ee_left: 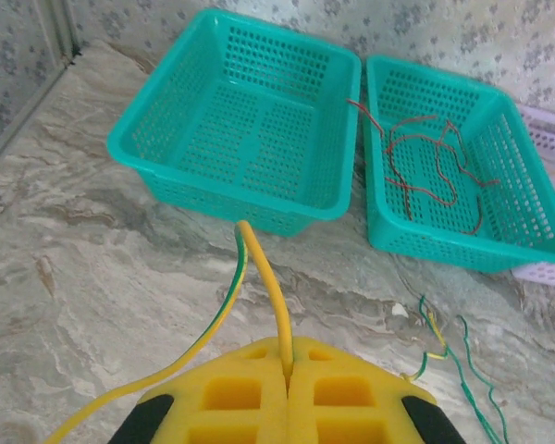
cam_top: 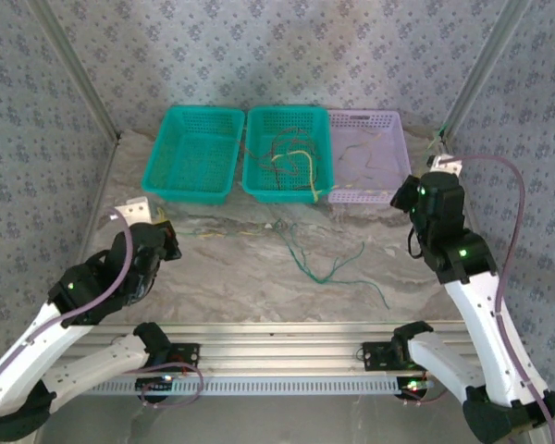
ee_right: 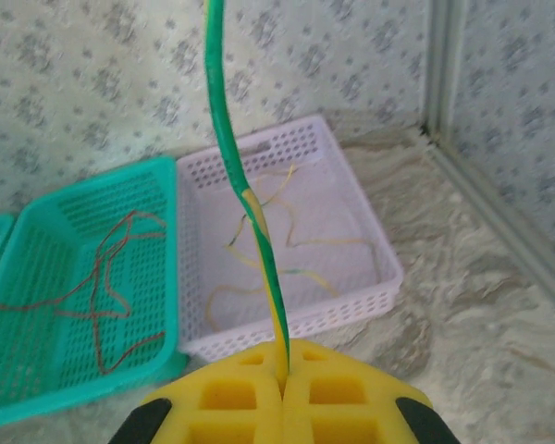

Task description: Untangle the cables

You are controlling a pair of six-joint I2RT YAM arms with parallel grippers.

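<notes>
My left gripper (ee_left: pixel 287 368) was clenched on a yellow wire (ee_left: pixel 268 287) that rose from between the pads toward the front wall of the left teal basket (ee_left: pixel 224 185), with a yellow-green strand (ee_left: pixel 224 301) trailing beside it over the table (ee_left: pixel 83 277). My right gripper (ee_right: pixel 284 363) was pinched shut on a green-and-yellow wire (ee_right: pixel 259 222) running straight up out of the pads. Red wires (ee_left: pixel 424 192) lay looped in the middle teal basket (ee_left: pixel 444 248), and thin pale yellow wires (ee_right: pixel 296 245) lay in the lilac basket (ee_right: pixel 296 319). Loose green wires (cam_top: pixel 326 268) sprawled on the marble between my arms.
</notes>
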